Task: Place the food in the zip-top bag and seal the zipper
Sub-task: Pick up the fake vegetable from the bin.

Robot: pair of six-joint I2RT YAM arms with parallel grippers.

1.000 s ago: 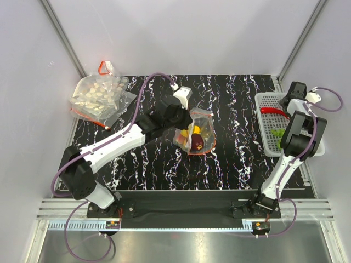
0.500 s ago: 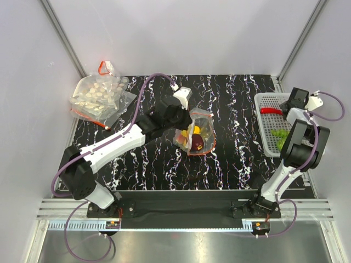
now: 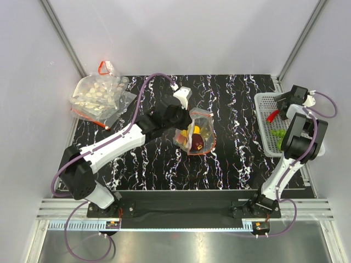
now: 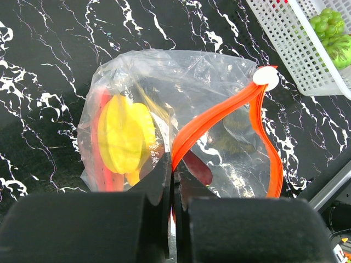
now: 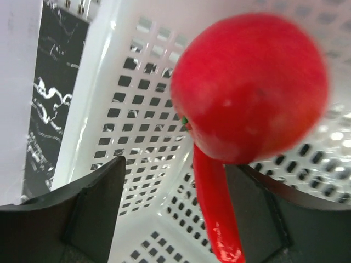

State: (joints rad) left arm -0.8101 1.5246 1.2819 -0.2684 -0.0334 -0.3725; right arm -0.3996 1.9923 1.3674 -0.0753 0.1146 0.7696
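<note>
The zip-top bag [image 3: 195, 131] [image 4: 164, 104] lies mid-table with its mouth gaping. Inside are a yellow piece [image 4: 123, 134] and a dark red piece [image 4: 198, 167]. My left gripper [image 3: 187, 121] [image 4: 173, 171] is shut on the bag's red-orange zipper [image 4: 219, 112] at one end of the strip. My right gripper [image 3: 281, 105] [image 5: 175, 219] is open inside the white basket [image 3: 262, 139] [image 5: 137, 109]. A red chili [image 3: 271, 116] [image 5: 215, 219] lies below its spread fingers, nearer the right one. A round red fruit [image 5: 252, 87] fills the view just above the chili.
Green grapes [image 3: 278, 132] [image 4: 329, 22] lie in the basket's near half. A larger clear bag of whitish pieces [image 3: 98, 96] with a red loop sits at the back left corner. Grey walls enclose the black marbled table [image 3: 236, 98].
My right gripper has swung left in the basket's far end, and the red chili now lies tilted instead of crosswise. The left arm and bag have not moved.
</note>
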